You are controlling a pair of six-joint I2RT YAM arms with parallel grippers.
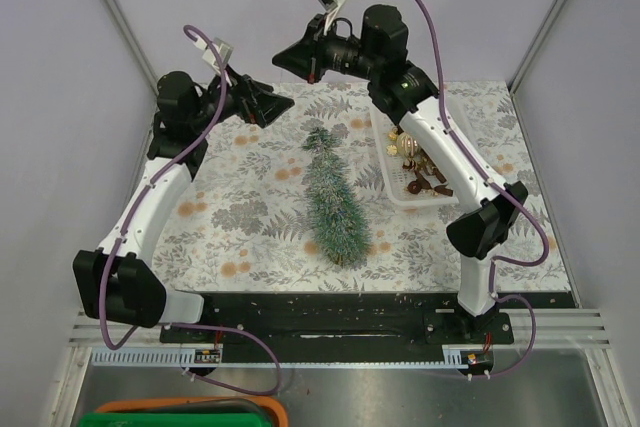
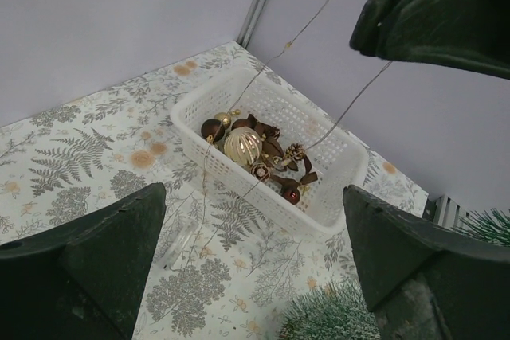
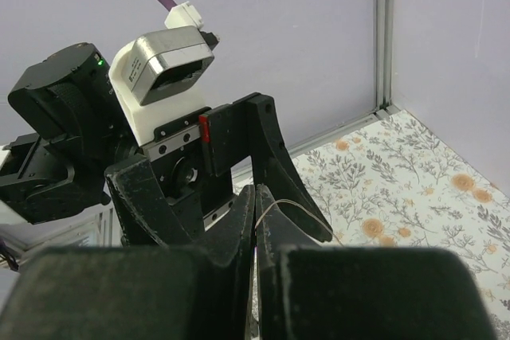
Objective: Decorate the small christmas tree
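The small christmas tree [image 1: 335, 202] lies on its side in the middle of the table, tip pointing away, wooden base near. Its frosted bristles show at the bottom of the left wrist view [image 2: 335, 316]. My right gripper [image 1: 285, 59] is raised above the far side and shut on a thin wire light string [image 3: 279, 205]. The string [image 2: 343, 113] hangs from it down between my left gripper's open fingers. My left gripper [image 1: 272, 105] is open and empty, held high just left of the tree tip, its fingers [image 2: 96, 252] wide apart.
The white basket [image 1: 385, 162] to the right of the tree holds gold and brown baubles [image 2: 243, 145] and bows. A small clear piece [image 2: 179, 248] hangs in the air at the string's end. Grey walls close in the back and sides.
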